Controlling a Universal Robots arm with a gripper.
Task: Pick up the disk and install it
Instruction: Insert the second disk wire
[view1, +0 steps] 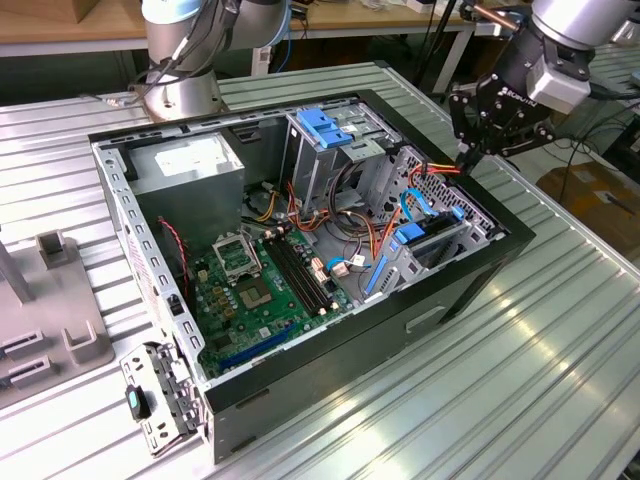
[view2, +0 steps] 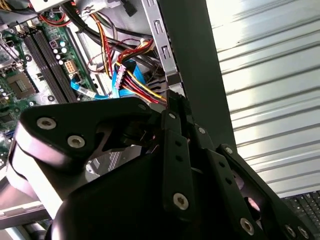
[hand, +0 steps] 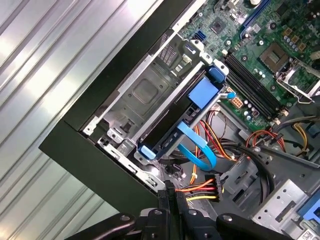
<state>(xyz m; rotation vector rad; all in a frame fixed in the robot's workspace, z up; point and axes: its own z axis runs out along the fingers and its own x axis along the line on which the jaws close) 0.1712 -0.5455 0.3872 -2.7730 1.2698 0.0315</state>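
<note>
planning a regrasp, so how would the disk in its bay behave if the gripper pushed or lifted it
The disk looks like a stiff slab, probably heavy for its size. Sitting in the metal bay, it would likely slide along it rather than tip. The blue cable beside it looks floppy and might snag.

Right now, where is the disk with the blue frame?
The disk sits on edge in the metal bay inside the computer case, toward the exterior view's right, beside the motherboard and just below the pincer.
</note>
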